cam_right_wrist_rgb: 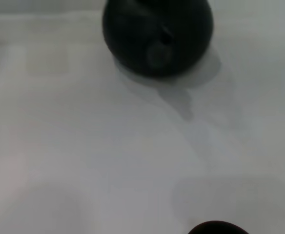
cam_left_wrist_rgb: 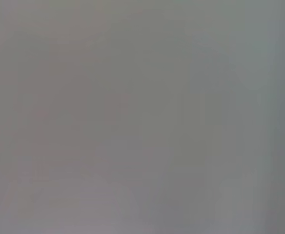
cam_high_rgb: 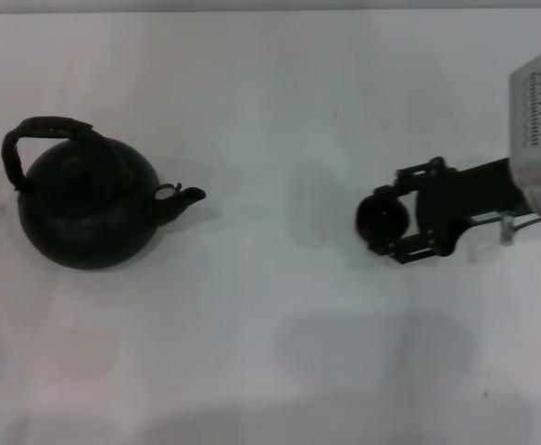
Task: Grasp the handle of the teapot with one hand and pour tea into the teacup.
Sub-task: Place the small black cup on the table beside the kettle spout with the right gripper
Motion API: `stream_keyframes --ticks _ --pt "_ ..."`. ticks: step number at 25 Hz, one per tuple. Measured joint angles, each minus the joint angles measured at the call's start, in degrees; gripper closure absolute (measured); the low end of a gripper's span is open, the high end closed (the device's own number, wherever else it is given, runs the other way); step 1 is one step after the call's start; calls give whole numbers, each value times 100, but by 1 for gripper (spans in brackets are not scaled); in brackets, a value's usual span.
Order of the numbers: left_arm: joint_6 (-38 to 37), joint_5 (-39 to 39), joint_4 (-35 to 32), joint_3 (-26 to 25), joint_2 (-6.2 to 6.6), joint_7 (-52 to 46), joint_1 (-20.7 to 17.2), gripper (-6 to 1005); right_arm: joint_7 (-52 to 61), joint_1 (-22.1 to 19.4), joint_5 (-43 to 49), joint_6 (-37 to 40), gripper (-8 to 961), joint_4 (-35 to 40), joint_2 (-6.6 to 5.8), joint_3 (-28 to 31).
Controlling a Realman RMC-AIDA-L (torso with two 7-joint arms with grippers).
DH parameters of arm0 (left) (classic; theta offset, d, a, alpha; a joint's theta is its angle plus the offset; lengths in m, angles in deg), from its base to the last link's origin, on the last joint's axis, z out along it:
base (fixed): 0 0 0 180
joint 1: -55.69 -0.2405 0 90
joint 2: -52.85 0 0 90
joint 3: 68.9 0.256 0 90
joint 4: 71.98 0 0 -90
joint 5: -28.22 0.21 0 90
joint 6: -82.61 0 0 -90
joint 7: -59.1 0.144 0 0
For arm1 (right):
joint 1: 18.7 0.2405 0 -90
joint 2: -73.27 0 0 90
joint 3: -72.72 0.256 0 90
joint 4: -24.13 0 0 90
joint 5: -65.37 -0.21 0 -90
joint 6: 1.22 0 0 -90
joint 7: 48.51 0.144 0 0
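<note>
White tabletop (cam_high_rgb: 280, 306) fills my head view, with the teapot (cam_high_rgb: 87, 209) at my left, spout aimed toward the right, and its handle (cam_high_rgb: 48, 130) arched up over the lid. Well apart, on my right, the teacup (cam_high_rgb: 380, 219) sits between the two prongs of the right tool (cam_high_rgb: 391, 219), which reaches in slanting downward from the right edge; I read the prongs as spread wide around the cup, though whether they touch it I cannot tell. My right wrist view adds the teapot (cam_right_wrist_rgb: 157, 34) spout-on across bare tabletop, plus the teacup (cam_right_wrist_rgb: 215, 228) rim. My left wrist view gives only blank grey, and no left tool shows anywhere
</note>
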Motion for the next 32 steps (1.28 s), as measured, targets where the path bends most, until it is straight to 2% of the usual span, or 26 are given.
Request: stream_keyframes --ticks 9,13,32 --pt "-14 0 0 3 0 0 13 209 180 267 -557 705 224 -63 21 -1205" --pt "-17 0 0 24 -1 0 -20 208 148 275 -751 1074 223 -91 21 -1554" --pt "-28 10 0 88 -9 0 -4 210 24 281 -979 1383 215 -355 12 -1775"
